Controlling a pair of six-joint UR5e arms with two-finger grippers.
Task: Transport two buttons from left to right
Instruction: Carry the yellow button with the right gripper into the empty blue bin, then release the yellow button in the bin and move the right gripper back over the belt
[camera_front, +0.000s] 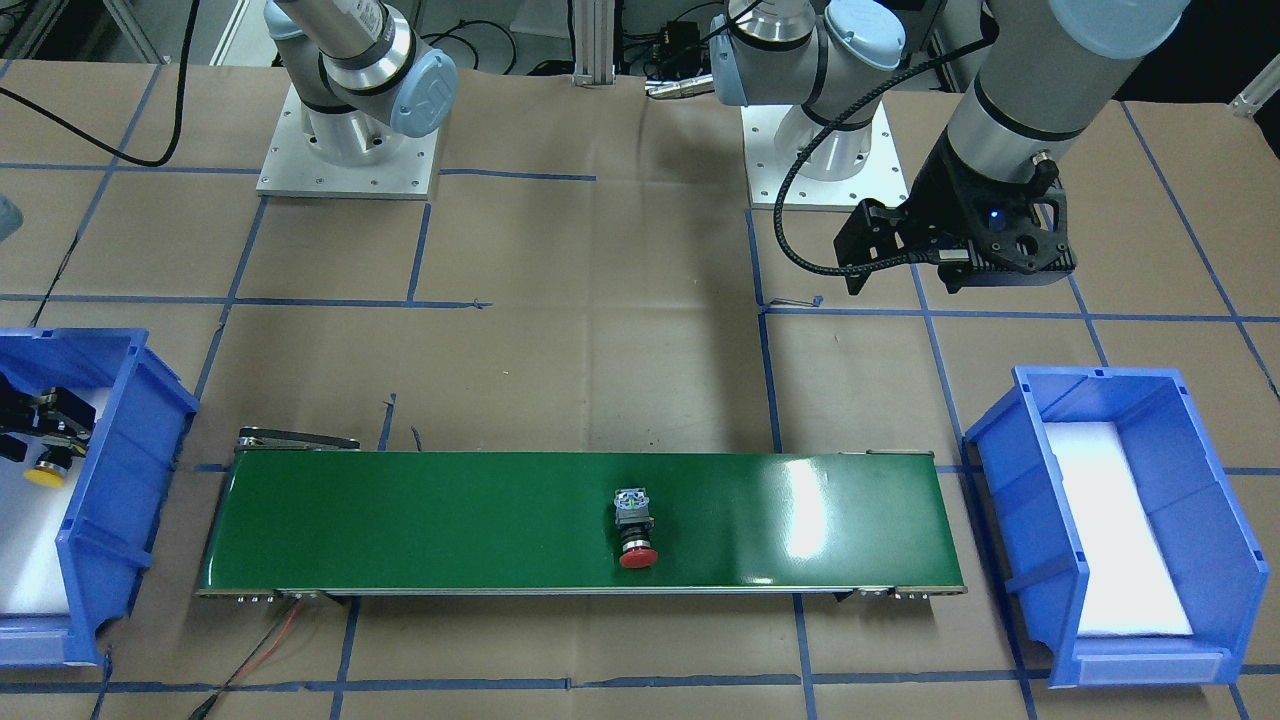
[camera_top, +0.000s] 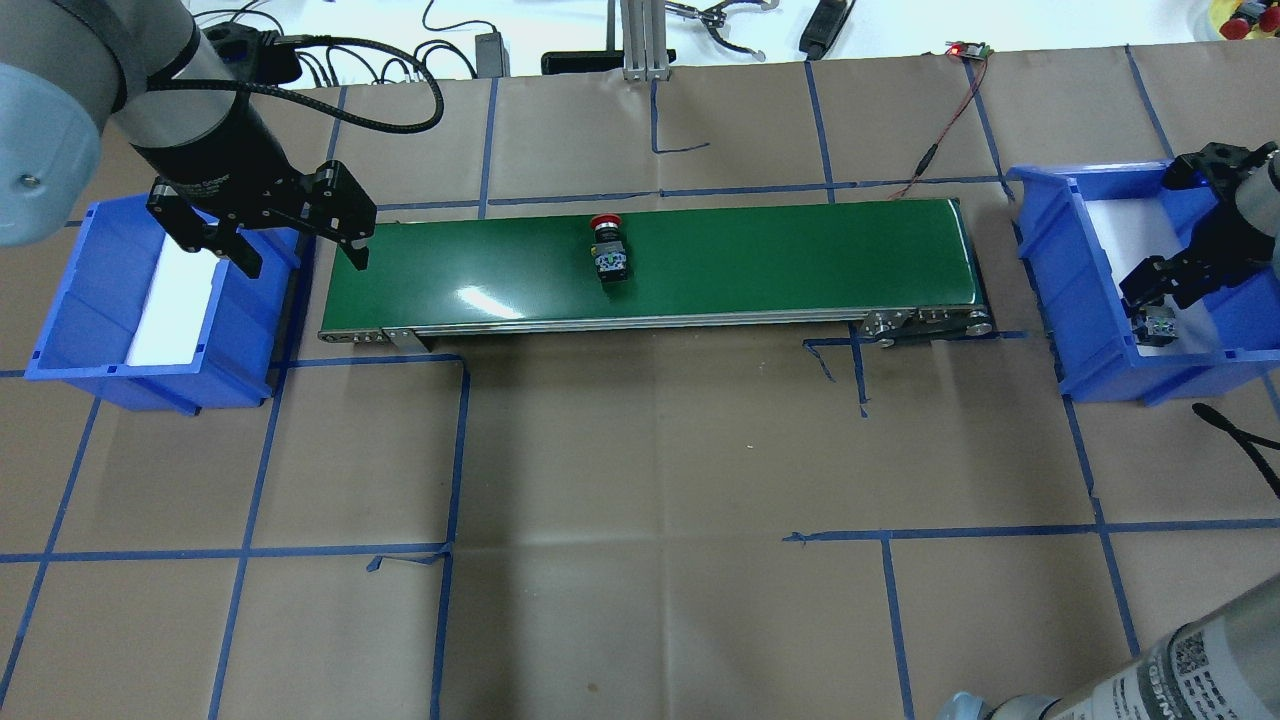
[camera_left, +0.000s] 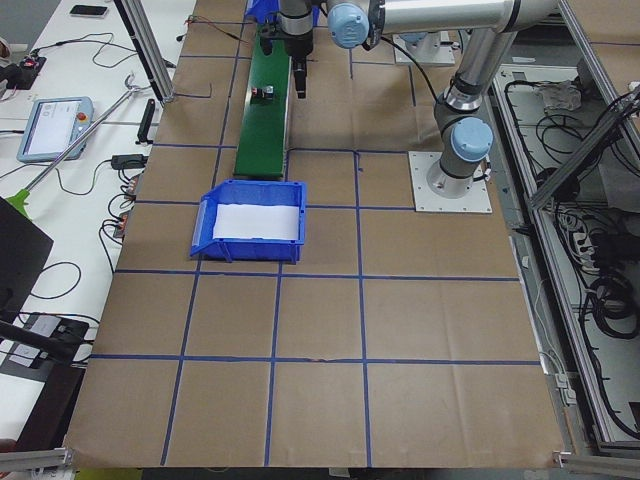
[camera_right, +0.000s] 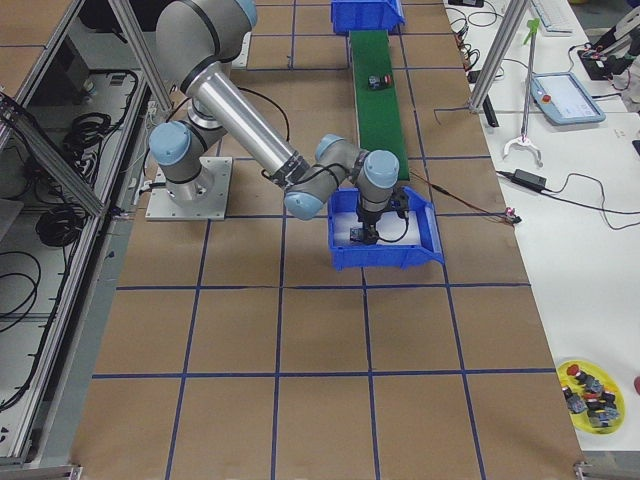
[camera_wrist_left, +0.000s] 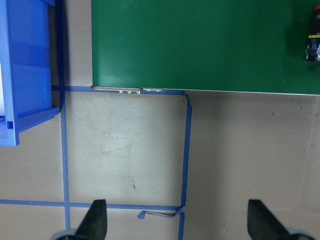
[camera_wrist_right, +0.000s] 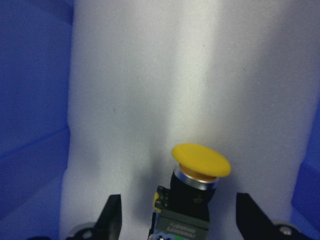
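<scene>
We saw the left gripper above the tabletop, on the robot's side of the green conveyor's left end, jaws spread, empty. The red button lay on its side mid-belt. In the right bin, the right gripper had its jaws released, straddling the yellow button without touching it.

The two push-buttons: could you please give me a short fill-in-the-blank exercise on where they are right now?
1. The red push-button lies on the ___ conveyor belt.
2. The yellow push-button sits in the blue bin on the robot's ___ side.
3. The right gripper straddles it with its jaws ___.
4. The left gripper holds ___.
Missing words: green; right; open; nothing.
</scene>
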